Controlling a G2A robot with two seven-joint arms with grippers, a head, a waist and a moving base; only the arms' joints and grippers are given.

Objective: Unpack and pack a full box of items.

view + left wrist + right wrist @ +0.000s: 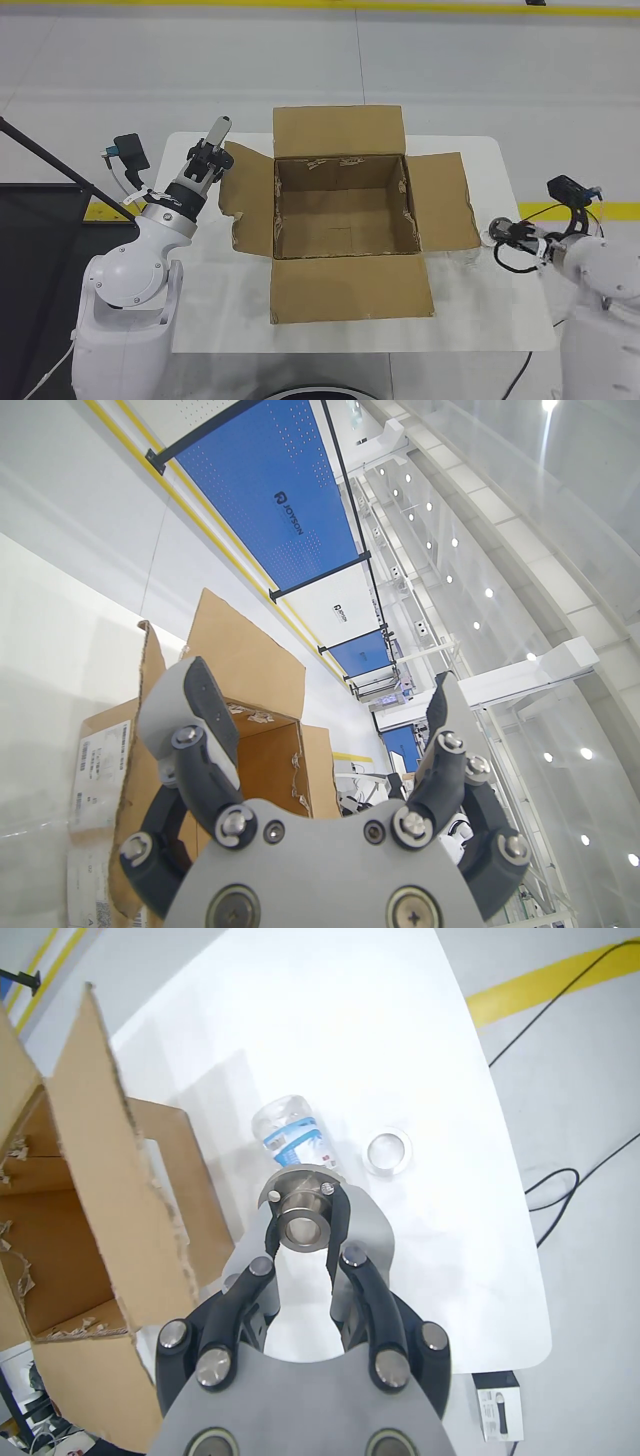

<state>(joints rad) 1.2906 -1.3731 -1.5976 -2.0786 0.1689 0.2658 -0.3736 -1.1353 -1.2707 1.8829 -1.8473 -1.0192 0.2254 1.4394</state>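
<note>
An open cardboard box (340,220) stands in the middle of the white table (480,310), all its flaps folded out and its inside bare. My right gripper (302,1228) hovers over the table just beside the box's right flap (440,200), shut on a small metal flanged sleeve (303,1227). Beyond it on the table lie a clear water bottle (295,1135) on its side and a flat metal ring (387,1154). My left gripper (325,705) is raised beside the box's left flap (248,195), pointing upward, open with nothing between its fingers (210,700).
The box's torn flap (120,1128) stands close beside my left gripper. A small white carton (497,1410) lies on the floor past the table's edge, and black cables (560,1178) run across the floor there. Bare table surface stretches around the bottle and ring.
</note>
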